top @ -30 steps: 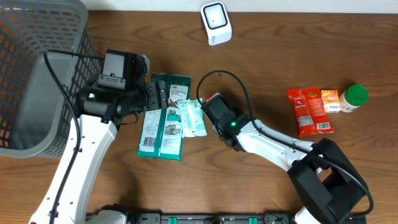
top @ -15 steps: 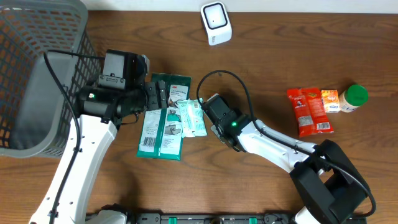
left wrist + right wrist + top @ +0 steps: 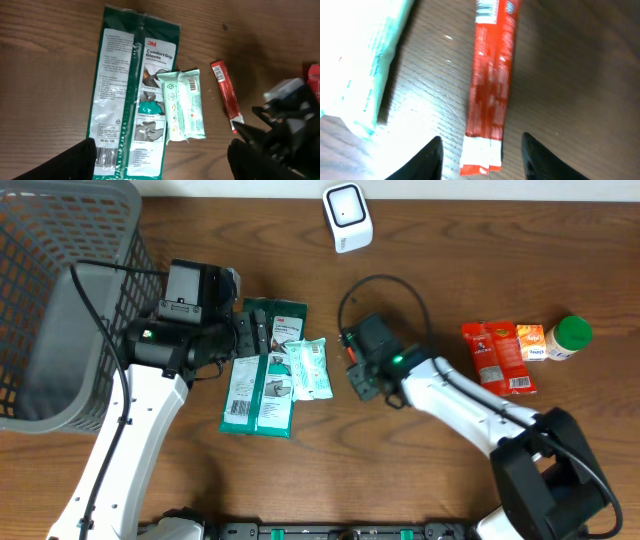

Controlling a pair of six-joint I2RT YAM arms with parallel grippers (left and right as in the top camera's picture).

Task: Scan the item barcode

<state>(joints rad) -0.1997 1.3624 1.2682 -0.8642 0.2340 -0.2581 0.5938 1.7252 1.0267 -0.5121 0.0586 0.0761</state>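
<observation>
A thin red stick packet lies flat on the wooden table, its white end between the fingertips of my right gripper. That gripper is open and touches nothing. The same stick shows in the left wrist view, right of a pale green wipes pack whose barcode faces up. A green 3M gloves package lies under my left gripper, which hangs open above its barcode end. In the overhead view the white scanner stands at the far edge, away from my left gripper and right gripper.
A grey mesh basket fills the left side. Red snack packets, a small orange packet and a green-capped bottle lie at the right. The right arm's cable loops above its wrist.
My right gripper has swung right, away from the wipes pack, and its jaws have opened. The left arm has not moved.
</observation>
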